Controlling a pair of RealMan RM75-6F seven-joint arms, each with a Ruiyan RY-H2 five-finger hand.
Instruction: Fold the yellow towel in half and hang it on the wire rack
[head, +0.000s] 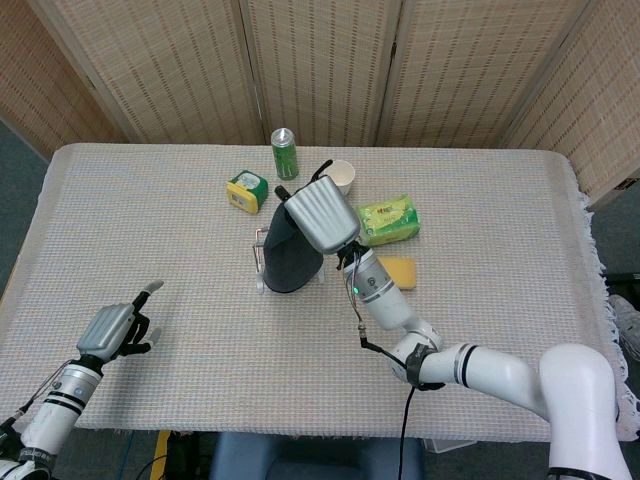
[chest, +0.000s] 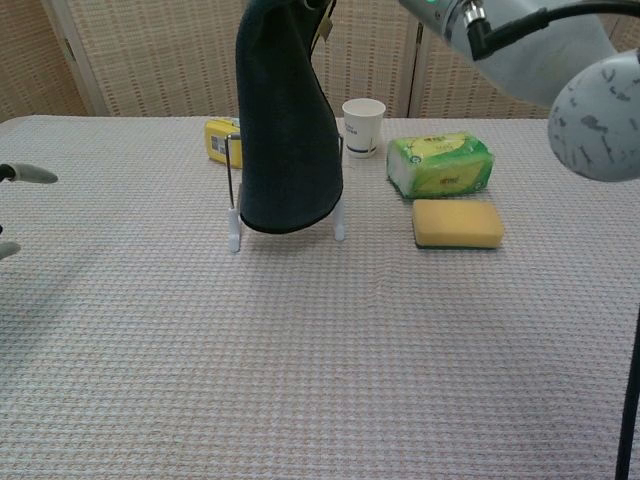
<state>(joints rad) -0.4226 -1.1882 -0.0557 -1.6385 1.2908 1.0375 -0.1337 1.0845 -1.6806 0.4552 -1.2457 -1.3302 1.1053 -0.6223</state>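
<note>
My right hand (head: 318, 212) is gripping the top of the towel (chest: 288, 150), which is hanging long axis vertical straight down at 6 o'clock over the wire rack (chest: 234, 200), while my left hand (head: 112, 326), fingers spread and holding nothing, is idling well apart at 8 o'clock.

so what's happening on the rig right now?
The right hand holds a dark towel up by its top, so it hangs over the wire rack near the middle of the table. The towel looks dark grey, not yellow. Whether it already rests on the rack's bar cannot be told. The left hand hovers open at the near left edge, holding nothing.
</note>
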